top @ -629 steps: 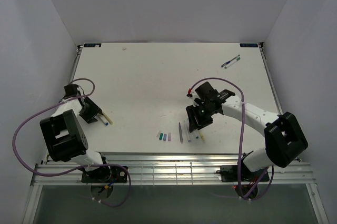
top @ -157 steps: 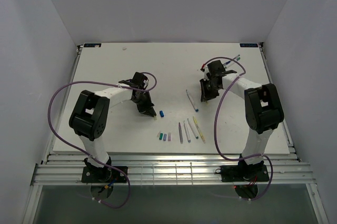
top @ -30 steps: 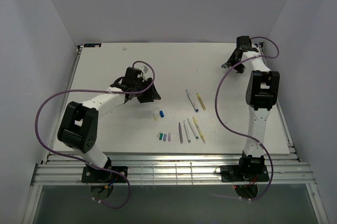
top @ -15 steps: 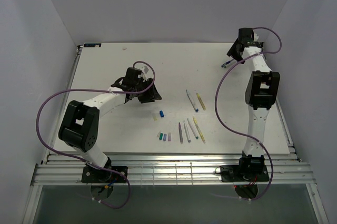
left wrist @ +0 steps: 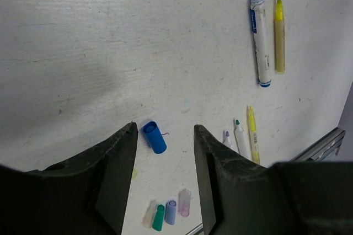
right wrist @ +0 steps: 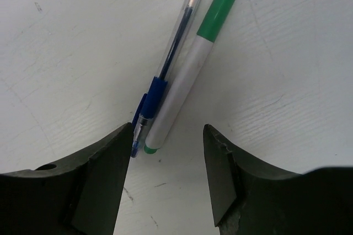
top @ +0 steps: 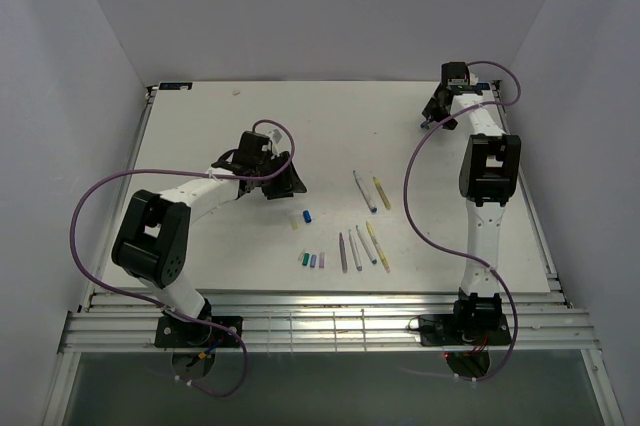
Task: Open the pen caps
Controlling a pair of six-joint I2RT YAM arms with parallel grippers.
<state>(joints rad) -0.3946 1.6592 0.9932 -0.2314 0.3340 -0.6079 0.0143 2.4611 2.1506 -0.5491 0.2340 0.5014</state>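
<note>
My left gripper point(top: 287, 182) point(left wrist: 165, 127) hovers open over the table, with a loose blue pen cap point(left wrist: 154, 137) point(top: 307, 216) lying just inside its left finger, untouched. Beyond it lie a pale yellow, a green point(left wrist: 158, 218), a lilac and a purple cap in a row point(top: 312, 260). Several uncapped pens point(top: 358, 247) lie right of them, and a blue-tipped pen point(left wrist: 259, 31) and a yellow pen point(left wrist: 279, 36) farther off. My right gripper point(top: 437, 109) point(right wrist: 169, 133) is open at the far right, low over a green-capped pen point(right wrist: 187, 75).
A clear blue ballpoint point(right wrist: 165, 69) lies against the green-capped pen's left side. The table's back edge point(top: 320, 83) and the right wall are close to the right gripper. A metal rail point(top: 330, 306) runs along the near edge.
The right gripper has moved across to the far right corner, above the two pens there. The left arm and some of the pens on the table have moved too.
</note>
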